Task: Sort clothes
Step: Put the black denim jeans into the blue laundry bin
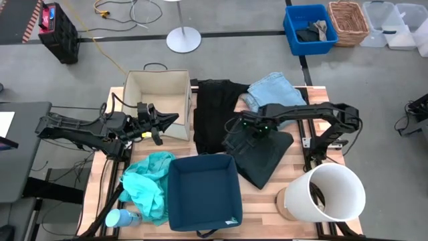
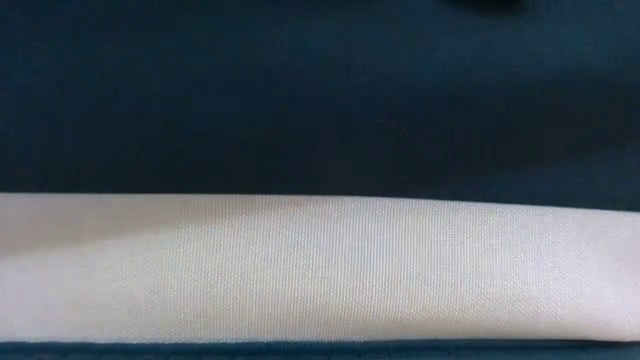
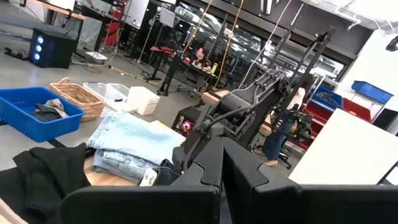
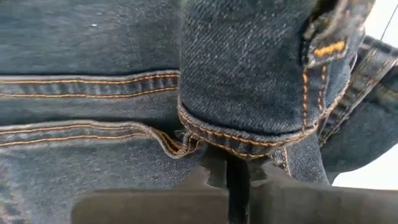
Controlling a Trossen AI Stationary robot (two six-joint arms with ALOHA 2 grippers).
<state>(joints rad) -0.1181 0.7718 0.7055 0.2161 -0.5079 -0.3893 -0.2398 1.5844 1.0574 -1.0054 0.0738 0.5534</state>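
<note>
Right wrist view: right fingers (image 4: 238, 180) nearly closed, above dark charcoal denim (image 4: 249, 74) fold.

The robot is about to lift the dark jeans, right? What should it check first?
1. Right hand over the dark charcoal jeans: ok, its wrist view shows denim below the fingers.
2. Fingers shut on a fold: not yet, only a thin slit shows between them.
3. Only one garment caught: cannot tell; the black garment lies touching the jeans.
4. Navy bin open and empty: ok.
5. Left hand out of the way: ok, it is by the beige bin.
</note>
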